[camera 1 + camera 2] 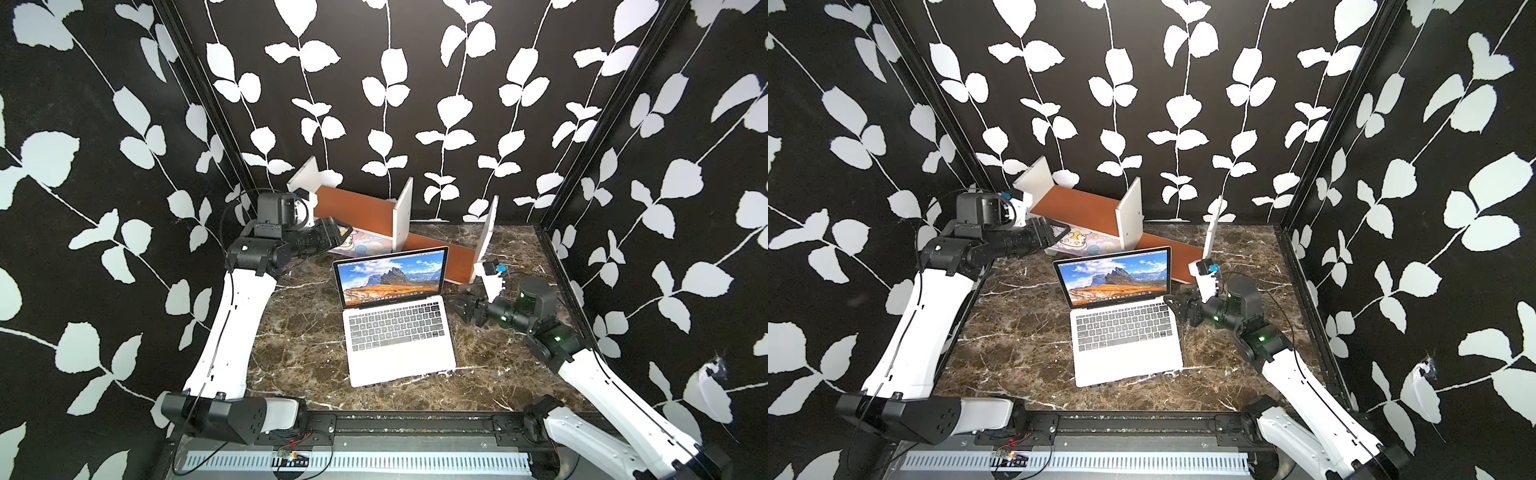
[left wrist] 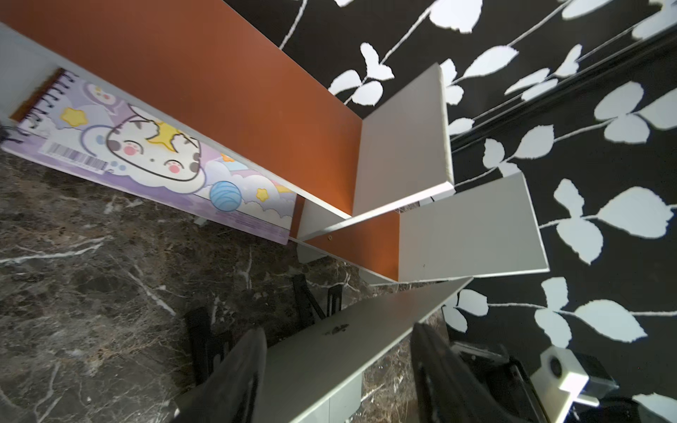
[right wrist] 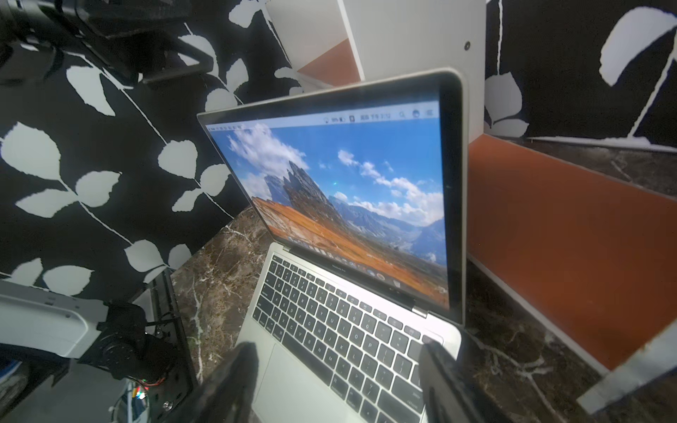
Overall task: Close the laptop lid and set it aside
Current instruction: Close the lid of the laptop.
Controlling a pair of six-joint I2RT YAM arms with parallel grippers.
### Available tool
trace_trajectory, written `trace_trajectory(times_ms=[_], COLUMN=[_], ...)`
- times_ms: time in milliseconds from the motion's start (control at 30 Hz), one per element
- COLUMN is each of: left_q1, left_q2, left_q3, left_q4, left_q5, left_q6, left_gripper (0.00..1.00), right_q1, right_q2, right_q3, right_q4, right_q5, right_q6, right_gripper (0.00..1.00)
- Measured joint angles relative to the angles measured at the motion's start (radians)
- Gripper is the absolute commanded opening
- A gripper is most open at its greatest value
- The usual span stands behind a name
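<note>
Centre of a dark marble tabletop point(image 1: 299, 332): a silver laptop point(image 1: 399, 353) sits open, keyboard toward the viewer, apparently raised on a black folding stand point(image 2: 199, 340). The laptop lid point(image 1: 390, 276) stands nearly upright, leaning slightly back, its screen showing orange and blue mountains.

The left gripper point(image 1: 343, 233) hovers behind and above the lid's upper left corner, near a cartoon spiral notebook point(image 1: 365, 246) under an orange-and-white shelf point(image 1: 361, 208). Its jaws are partly apart and hold nothing (in the left wrist view the lid's plain back lies beyond the fingers, untouched). The right gripper point(image 1: 462, 311) sits low, just beside the laptop's right edge near the hinge, jaws likewise partly apart and empty.

The step in hand looks like closing the lid. Doing it well likely means pressing the left gripper against the lid's back near its top edge and pushing forward and down slowly. The right gripper could steady the base so the laptop does not slide off the stand.
</note>
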Motion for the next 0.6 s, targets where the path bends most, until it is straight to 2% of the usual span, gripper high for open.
trace_trajectory(times_ms=[233,400,600], left_q1=[-0.062,-0.095,-0.112], left_q2=[0.105,0.167,0.187], left_q3=[0.099,0.155,0.158], left_q4=[-0.169,-0.227,-0.262], left_q5=[-0.038,-0.040,-0.020], left_q6=[0.088,0.119,0.138], left_gripper=[0.48,0.48,0.48], right_q1=[0.085,0.095,0.096], right_q2=[0.032,0.037,0.038], right_q3=[0.023,0.037,0.077], right_q4=[0.022,0.023,0.024], right_q5=[0.020,0.039,0.053], right_q6=[0.026,0.030,0.037], right_gripper=[0.57,0.55,0.51])
